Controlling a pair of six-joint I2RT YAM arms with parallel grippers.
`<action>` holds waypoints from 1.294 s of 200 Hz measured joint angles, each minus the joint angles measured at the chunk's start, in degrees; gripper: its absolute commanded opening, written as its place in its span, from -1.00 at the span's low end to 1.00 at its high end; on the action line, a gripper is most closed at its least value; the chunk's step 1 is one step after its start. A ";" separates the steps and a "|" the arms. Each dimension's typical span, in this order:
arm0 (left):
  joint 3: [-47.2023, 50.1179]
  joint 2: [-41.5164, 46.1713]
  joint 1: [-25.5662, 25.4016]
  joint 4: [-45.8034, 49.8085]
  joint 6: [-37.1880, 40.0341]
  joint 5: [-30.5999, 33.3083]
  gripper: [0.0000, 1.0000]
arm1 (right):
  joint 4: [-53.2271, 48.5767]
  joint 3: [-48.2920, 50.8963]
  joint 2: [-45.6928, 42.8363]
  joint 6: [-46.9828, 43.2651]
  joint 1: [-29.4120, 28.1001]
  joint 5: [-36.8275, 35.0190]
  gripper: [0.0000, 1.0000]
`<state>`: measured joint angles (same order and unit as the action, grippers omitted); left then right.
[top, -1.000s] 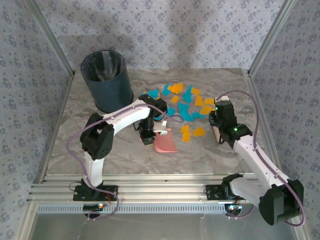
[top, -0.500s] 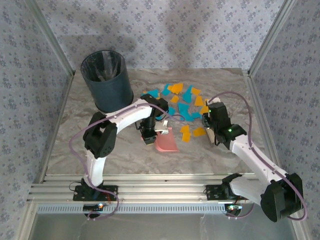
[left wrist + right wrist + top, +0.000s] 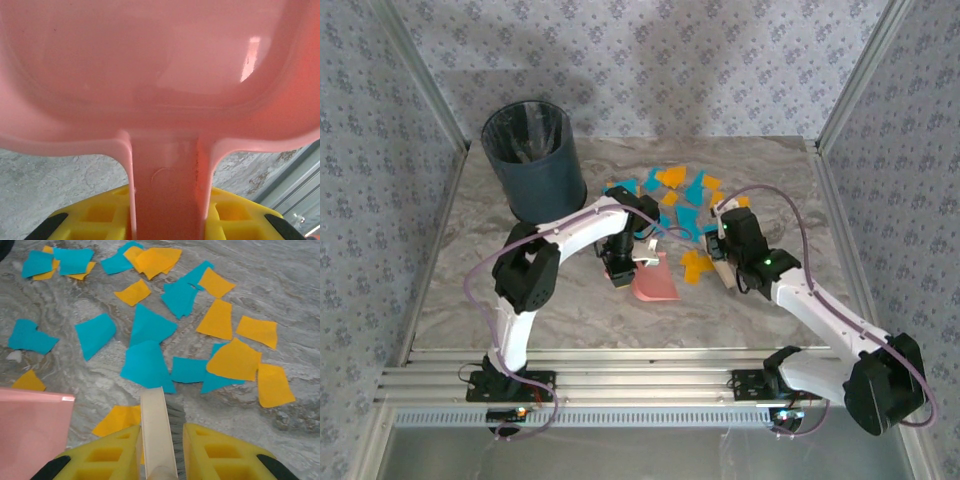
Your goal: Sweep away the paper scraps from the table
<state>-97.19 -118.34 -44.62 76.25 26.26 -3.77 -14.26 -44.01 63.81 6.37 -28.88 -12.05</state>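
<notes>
Mid-sweep: right hand (image 3: 161,435) pinches a cream-handled bristle brush (image 3: 154,407), with teal-and-orange paper scraps (image 3: 145,362) ahead of it. The left hand (image 3: 167,212) clamps a pink plastic dustpan (image 3: 150,75). Next, likely brushing the scraps in.

Both arms (image 3: 570,232) were white-linked, black-jointed, trailing purple cables (image 3: 472,290). The left hand (image 3: 165,220) and right hand (image 3: 160,452) had yellow pocketed fingers (image 3: 112,455) with black corners.

paper scraps (image 3: 147,365) teal, orange | dustpan (image 3: 150,60) pink | table (image 3: 310,300) grey marble

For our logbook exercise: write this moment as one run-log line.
left end effector: shut on pink dustpan | right end effector: shut on brush | paper scraps: scattered on table | pink dustpan: no scraps seen inside
</notes>
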 measured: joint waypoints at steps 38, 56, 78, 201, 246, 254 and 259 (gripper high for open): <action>-0.66 -1.03 -0.02 0.24 -0.39 -0.02 -1.00 | 0.42 -0.11 0.33 0.07 -2.21 1.27 -1.00; -0.68 -1.03 -0.02 0.24 -0.39 -0.15 -1.00 | 0.85 -0.13 0.37 0.55 -2.75 2.34 -1.00; -0.70 -1.03 0.00 0.24 -0.42 -0.28 -1.00 | 1.51 -0.17 0.37 1.79 -3.13 3.76 -1.00; -0.70 -1.03 0.04 0.24 -0.42 -0.87 -1.00 | 2.67 -0.15 -3.21 9.01 -3.63 6.10 -1.00; -0.70 -1.03 0.04 0.22 -0.42 -0.87 -1.00 | 2.73 0.39 -5.75 11.56 -4.66 -0.28 -1.00; -0.66 -1.03 0.04 0.20 -0.42 -0.87 -1.00 | 2.60 0.48 -5.66 11.89 -4.79 -1.40 -1.00; -0.59 -1.03 0.04 0.17 -0.42 -0.87 -1.00 | 2.49 0.52 -5.62 11.96 -4.85 -1.95 -1.00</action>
<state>-97.78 -119.37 -44.58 76.42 25.85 -4.64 -11.77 -43.48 58.19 18.33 -33.74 -14.00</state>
